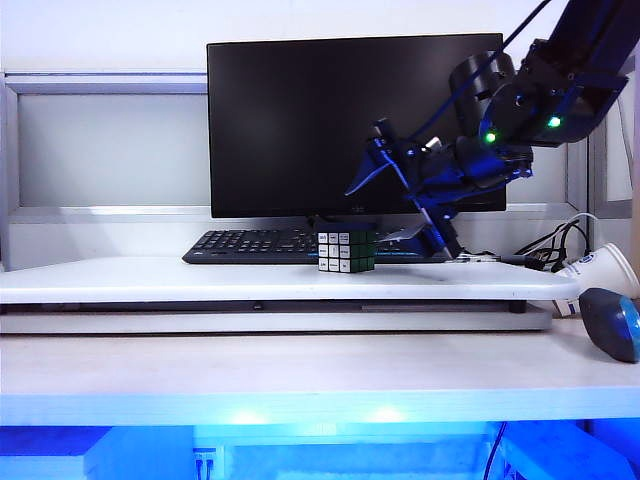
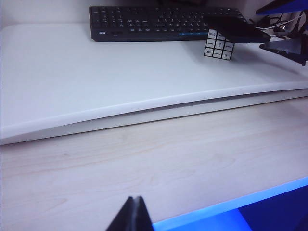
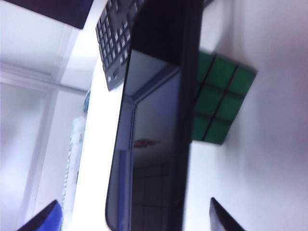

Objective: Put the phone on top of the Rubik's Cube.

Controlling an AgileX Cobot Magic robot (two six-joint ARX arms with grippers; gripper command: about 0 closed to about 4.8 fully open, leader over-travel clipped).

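Phone: the thin black glossy phone [image 3: 154, 144] lies on the small white-and-green Rubik's Cube [image 3: 219, 98], overhanging.
Right tool [image 3: 132, 216]: wide apart, holding nothing, beside the phone.
Left tool [image 2: 130, 216]: closed, far away above the wooden bench [image 2: 159, 163].
Risk: if you brush the overhang when withdrawing, the phone may tip off.

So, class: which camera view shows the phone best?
The right wrist view: the phone fills it, glossy screen plain, lying on the Rubik's Cube. The left wrist view shows only a dark slab atop the cube; the exterior view barely a sliver.
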